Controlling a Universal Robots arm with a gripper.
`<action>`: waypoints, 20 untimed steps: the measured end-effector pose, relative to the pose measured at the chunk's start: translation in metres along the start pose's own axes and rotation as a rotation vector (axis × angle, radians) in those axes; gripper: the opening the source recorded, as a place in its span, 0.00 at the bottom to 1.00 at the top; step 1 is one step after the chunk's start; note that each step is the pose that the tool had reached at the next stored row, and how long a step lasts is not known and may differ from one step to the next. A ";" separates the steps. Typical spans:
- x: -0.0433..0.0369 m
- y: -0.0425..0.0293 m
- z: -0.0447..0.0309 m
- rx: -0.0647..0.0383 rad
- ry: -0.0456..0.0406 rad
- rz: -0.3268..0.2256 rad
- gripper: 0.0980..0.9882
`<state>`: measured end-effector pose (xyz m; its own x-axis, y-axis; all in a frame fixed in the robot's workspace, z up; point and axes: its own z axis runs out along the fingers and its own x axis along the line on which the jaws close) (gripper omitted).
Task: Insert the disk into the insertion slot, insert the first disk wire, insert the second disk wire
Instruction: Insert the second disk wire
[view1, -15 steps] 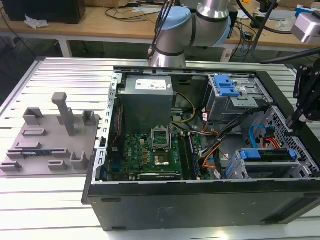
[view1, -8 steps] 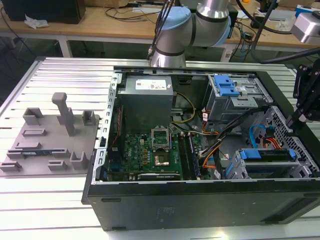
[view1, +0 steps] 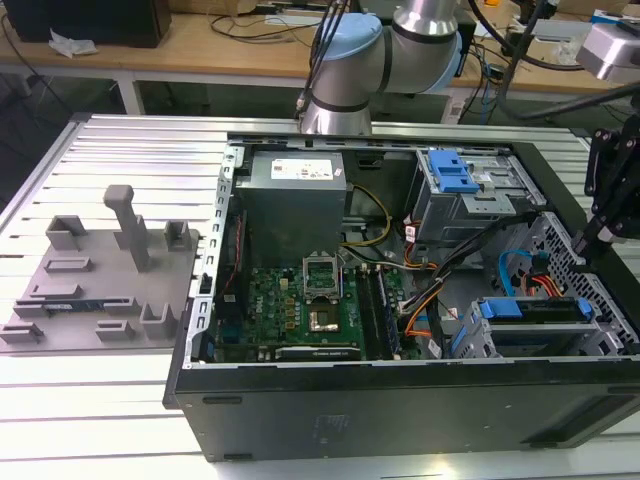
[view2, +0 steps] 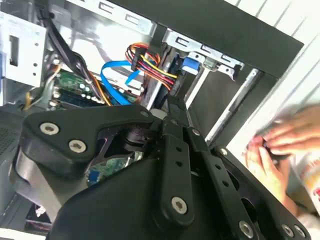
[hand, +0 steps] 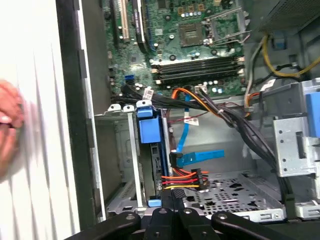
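So in the exterior view my black pincer (view1: 600, 225) hangs at the exterior view's right edge, just over the open black computer case (view1: 400, 400) sitting on the ribbed aluminium worktop (view1: 130, 160). The silver hard drive in its bright-blue plastic caddy (view1: 535, 310) already sits inside the grey perforated sheet-metal drive bay (view1: 470, 335), down at the near corner of the case on the exterior view's right. A flat blue data cable (view1: 515, 275) loops up right beside it. My pincer is together.

Second wrist view: mostly my own black linkage, with the blue caddy tab (view2: 190, 64) and a red-yellow-black power wire bundle (view2: 150, 62) beyond it. A person's hand (view2: 280, 150) rests outside the case wall.

First wrist view: caddy (hand: 149, 130) seated edge-on in the bay (hand: 117, 160), the power wire plug (hand: 187, 179) and blue cable (hand: 197, 157) just beside it, green motherboard (hand: 175, 30) behind.
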<state>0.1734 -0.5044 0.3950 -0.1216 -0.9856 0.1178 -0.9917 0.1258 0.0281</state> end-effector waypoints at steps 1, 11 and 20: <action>-0.0022 0.0003 -0.0003 0.002 0.0175 0.001 0.01; -0.0376 0.0166 0.0010 0.020 0.1965 0.007 0.01; -0.0596 0.0404 0.0121 0.028 0.2545 0.002 0.30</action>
<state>0.1401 -0.4419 0.3771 -0.1129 -0.9245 0.3640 -0.9926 0.1214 0.0005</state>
